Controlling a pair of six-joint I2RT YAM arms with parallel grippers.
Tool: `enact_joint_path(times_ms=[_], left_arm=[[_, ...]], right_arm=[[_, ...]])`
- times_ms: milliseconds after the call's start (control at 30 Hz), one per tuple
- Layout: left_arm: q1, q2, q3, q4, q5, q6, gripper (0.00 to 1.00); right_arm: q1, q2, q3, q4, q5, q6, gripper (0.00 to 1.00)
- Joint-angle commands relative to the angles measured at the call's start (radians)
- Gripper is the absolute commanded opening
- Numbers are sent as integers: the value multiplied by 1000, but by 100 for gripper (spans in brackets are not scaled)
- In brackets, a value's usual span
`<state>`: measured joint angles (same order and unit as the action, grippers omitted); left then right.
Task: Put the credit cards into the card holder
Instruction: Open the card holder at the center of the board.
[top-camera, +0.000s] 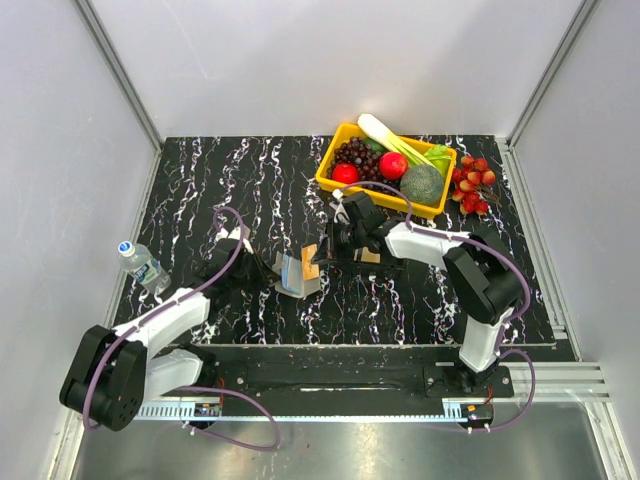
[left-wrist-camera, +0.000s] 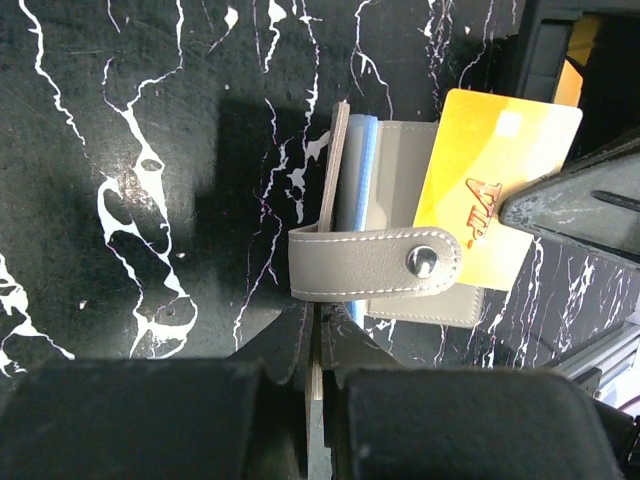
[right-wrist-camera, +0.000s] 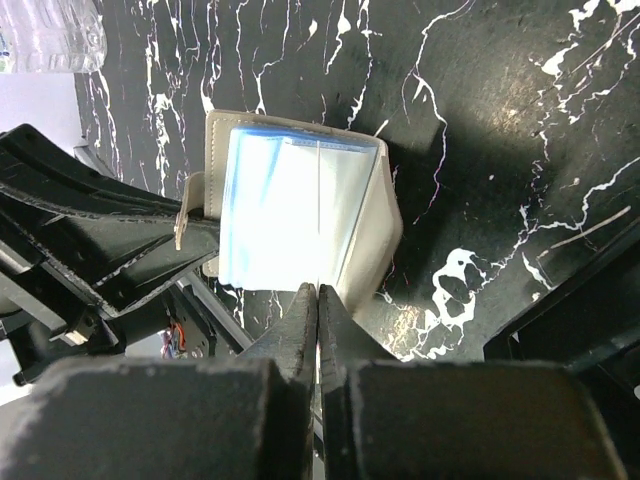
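While the left end effector (left-wrist-camera: 314, 345) pinches the thin edge of the grey card holder (left-wrist-camera: 390, 262), standing open mid-table (top-camera: 200, 200), the right end effector (right-wrist-camera: 318, 305) is clamped on a yellow credit card (left-wrist-camera: 490, 180) that rests against the holder's pockets.

Flat black tabletop (top-camera: 250, 180) shows white marble veins; soft grey strapped card holder (left-wrist-camera: 400, 262) has pale blue sleeves; glossy yellow rectangular card (left-wrist-camera: 495, 170) bears red lettering.
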<state>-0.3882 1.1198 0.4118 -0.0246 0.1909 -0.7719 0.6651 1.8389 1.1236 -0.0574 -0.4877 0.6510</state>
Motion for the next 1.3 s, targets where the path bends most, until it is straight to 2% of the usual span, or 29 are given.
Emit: enact_joint_path(times_ms=[0,233,633,1067,1267], left_arm=[[0,-43,58,-5,25,20,0],[0,-38,53,11,36,11,0],[2,-48,47,14,33,5,0],[0,-49,30,20,33,-9,0],[0,-37,22,11,9,-12,0]], right_arm=[[13,-75,30,22,46,15,0],[60,-78,45,48,109,78,0],[88,-38,96,-12,149,65,0],[123,32,157,-143,261,18,0],[152,17,202,-239,367,-34,0]])
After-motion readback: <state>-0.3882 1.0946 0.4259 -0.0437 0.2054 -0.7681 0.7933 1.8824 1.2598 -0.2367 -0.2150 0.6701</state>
